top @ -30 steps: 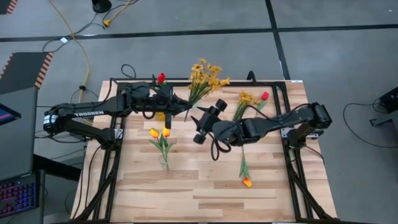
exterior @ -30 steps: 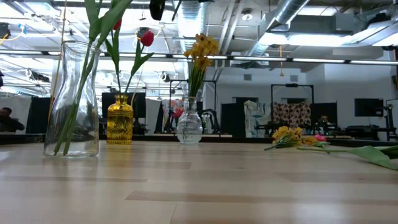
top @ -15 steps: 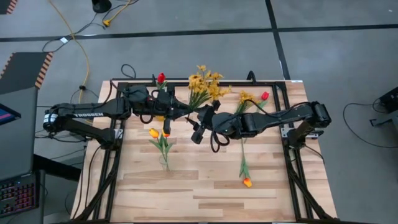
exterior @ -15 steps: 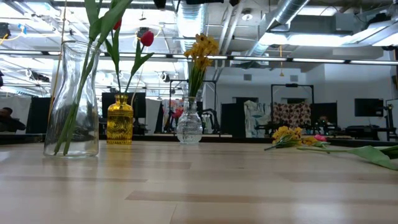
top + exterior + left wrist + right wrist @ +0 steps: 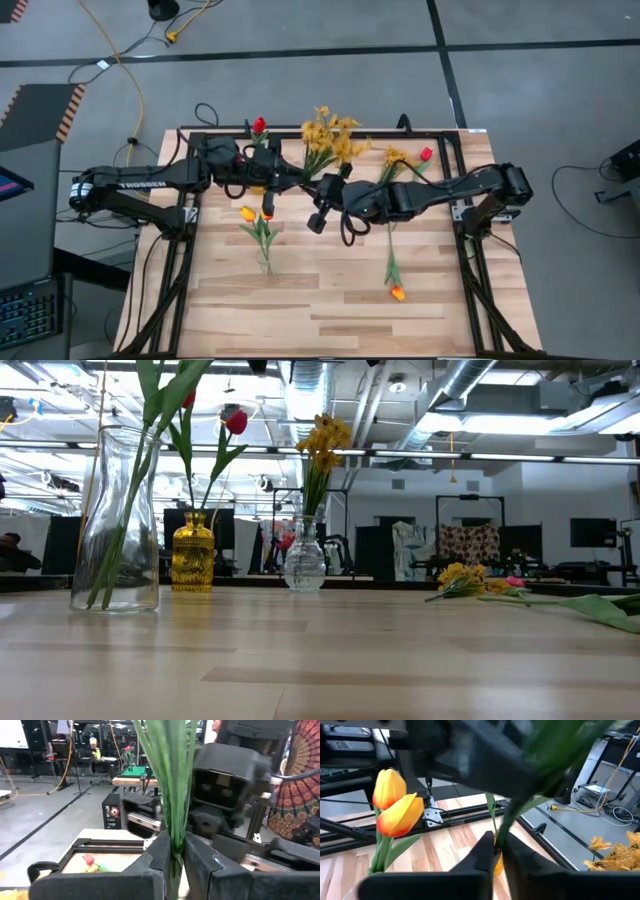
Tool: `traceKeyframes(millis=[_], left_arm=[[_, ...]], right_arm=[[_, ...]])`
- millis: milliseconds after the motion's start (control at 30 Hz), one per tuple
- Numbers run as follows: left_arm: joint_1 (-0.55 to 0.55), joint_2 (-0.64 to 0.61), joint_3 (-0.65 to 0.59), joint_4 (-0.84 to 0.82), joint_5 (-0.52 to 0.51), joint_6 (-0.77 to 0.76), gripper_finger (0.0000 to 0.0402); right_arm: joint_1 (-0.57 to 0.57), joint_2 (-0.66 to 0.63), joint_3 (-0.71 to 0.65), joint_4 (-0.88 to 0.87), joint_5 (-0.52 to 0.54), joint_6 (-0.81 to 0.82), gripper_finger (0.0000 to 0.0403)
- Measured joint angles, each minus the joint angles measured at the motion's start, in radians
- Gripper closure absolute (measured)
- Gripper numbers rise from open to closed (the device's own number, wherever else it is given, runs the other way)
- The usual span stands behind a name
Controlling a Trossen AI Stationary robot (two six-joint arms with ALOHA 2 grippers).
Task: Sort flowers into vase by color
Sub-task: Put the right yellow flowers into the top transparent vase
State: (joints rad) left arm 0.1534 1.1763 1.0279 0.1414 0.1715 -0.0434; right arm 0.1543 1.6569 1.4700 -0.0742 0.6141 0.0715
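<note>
Left wrist view. The left gripper has its 2 dark fingers closed on a bundle of green stems that rises upright between them. Directly behind stands the other arm's dark gripper housing. Beyond, the table corner bears a red flower.

Counted on the bench: three vases; three yellow-orange tulips; three red tulips; two sprays of mustard-yellow blossoms, the second at 1 o'clock.
</note>
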Motion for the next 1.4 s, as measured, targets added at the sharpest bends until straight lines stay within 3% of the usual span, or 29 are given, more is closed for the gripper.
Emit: traceKeyframes(millis=[67, 300, 833, 1400], left_arm=[[-0.001, 0.000, 0.000, 0.000, -0.001, 0.002, 0.0372], [0.000, 0.000, 0.000, 0.000, 0.000, 0.023, 0.0356], [0.000, 0.000, 0.000, 0.058, 0.001, 0.042, 0.0270], [0.001, 0.020, 0.000, 0.092, 0.005, -0.003, 0.0266]], right_arm=[[0.000, -0.001, 0.000, 0.000, -0.010, 0.000, 0.0370], [0.000, -0.001, 0.000, -0.001, -0.010, -0.016, 0.0370], [0.000, -0.001, 0.000, -0.094, -0.048, 0.023, 0.0369], [-0.034, 0.000, 0.000, -0.135, -0.195, 0.087, 0.0368]])
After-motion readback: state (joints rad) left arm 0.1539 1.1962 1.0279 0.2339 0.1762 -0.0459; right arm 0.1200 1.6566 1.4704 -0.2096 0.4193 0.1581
